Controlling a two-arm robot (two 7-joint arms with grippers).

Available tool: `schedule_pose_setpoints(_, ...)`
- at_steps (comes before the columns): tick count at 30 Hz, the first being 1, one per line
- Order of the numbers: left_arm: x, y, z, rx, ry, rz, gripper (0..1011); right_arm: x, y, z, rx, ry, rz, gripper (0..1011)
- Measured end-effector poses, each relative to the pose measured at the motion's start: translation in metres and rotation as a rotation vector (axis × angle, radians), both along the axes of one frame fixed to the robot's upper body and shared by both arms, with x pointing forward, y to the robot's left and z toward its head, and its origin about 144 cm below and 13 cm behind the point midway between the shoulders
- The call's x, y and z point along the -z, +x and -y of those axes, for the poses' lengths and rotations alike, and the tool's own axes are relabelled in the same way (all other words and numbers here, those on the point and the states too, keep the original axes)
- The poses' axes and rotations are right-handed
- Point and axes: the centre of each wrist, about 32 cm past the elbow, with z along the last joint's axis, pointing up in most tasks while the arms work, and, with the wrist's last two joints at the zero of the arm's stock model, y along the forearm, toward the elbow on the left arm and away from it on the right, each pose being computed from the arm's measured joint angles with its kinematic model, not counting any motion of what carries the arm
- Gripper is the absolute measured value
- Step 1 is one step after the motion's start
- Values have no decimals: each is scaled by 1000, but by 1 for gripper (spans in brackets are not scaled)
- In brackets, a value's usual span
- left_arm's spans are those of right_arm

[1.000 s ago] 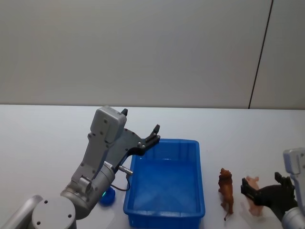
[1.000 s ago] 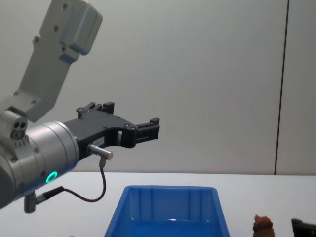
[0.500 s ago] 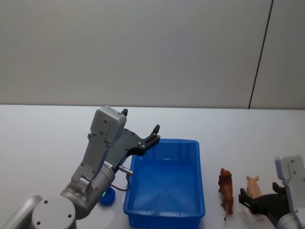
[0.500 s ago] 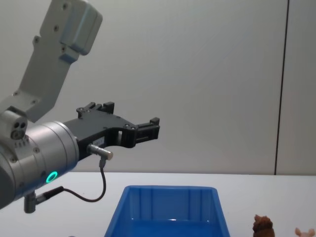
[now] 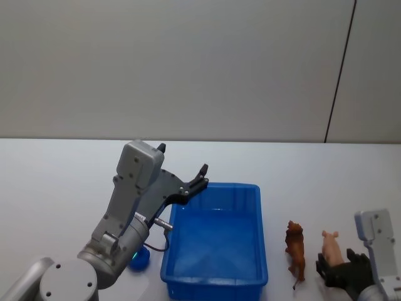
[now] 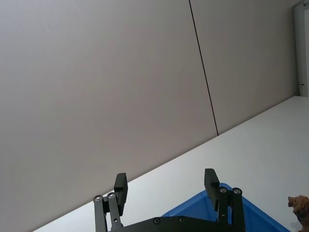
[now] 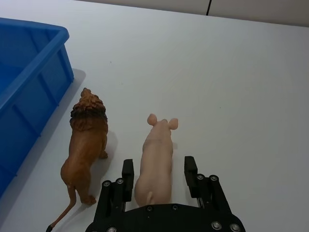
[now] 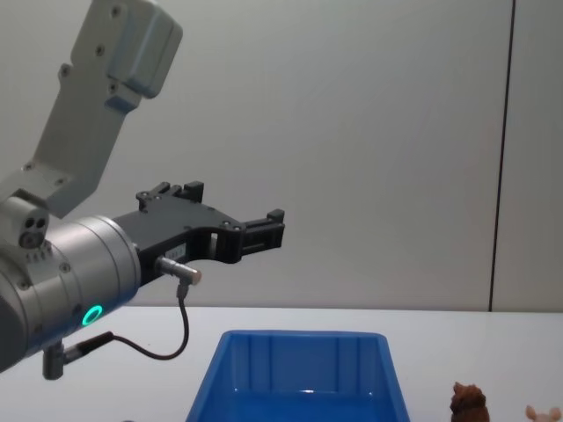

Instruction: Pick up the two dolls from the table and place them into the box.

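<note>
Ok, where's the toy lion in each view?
Head: lower right, lion between blue bin and pig.
Left wrist: beside the bin, cut by the frame edge.
Right wrist: between bin wall and pig.
Chest: bottom right, head showing.
Shared landmark: the blue bin beside it.

Plain grey wall [image 5: 188, 63] behind; thin dark vertical seam [image 5: 341, 69] toward right; even, soft light.

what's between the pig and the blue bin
The brown lion doll stands there, touching neither the pig doll nor the blue bin; the head and right wrist views show it.
</note>
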Motion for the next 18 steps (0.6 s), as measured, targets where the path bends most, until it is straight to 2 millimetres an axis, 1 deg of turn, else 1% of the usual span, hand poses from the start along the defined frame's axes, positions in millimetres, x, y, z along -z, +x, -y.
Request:
schedule_pose_setpoints(1,0,0,0,0,0,0,1002,0,0,0,3,2,-3,656)
schedule_pose_setpoints(3,0,0,0,0,0,0,1002,1,0,-1,7,5,-8,560)
schedule_pose_setpoints(4,0,0,0,0,0,0,1002,1,0,-1,10,7,-11,560)
schedule_pose_setpoints(6,0,0,0,0,0,0,1002,1,0,-1,14,10,-15,517)
schedule_pose_setpoints(7,0,0,0,0,0,0,1002,1,0,-1,16,12,-16,479)
schedule_pose_setpoints(8,0,0,0,0,0,0,1002,1,0,-2,20,14,-19,418)
schedule_pose_setpoints(9,0,0,0,0,0,0,1002,1,0,-2,22,16,-19,418)
schedule_pose_setpoints(10,0,0,0,0,0,0,1002,1,0,-2,26,19,-21,384)
schedule_pose_setpoints(18,0,0,0,0,0,0,1002,-6,0,-4,39,24,-2,380)
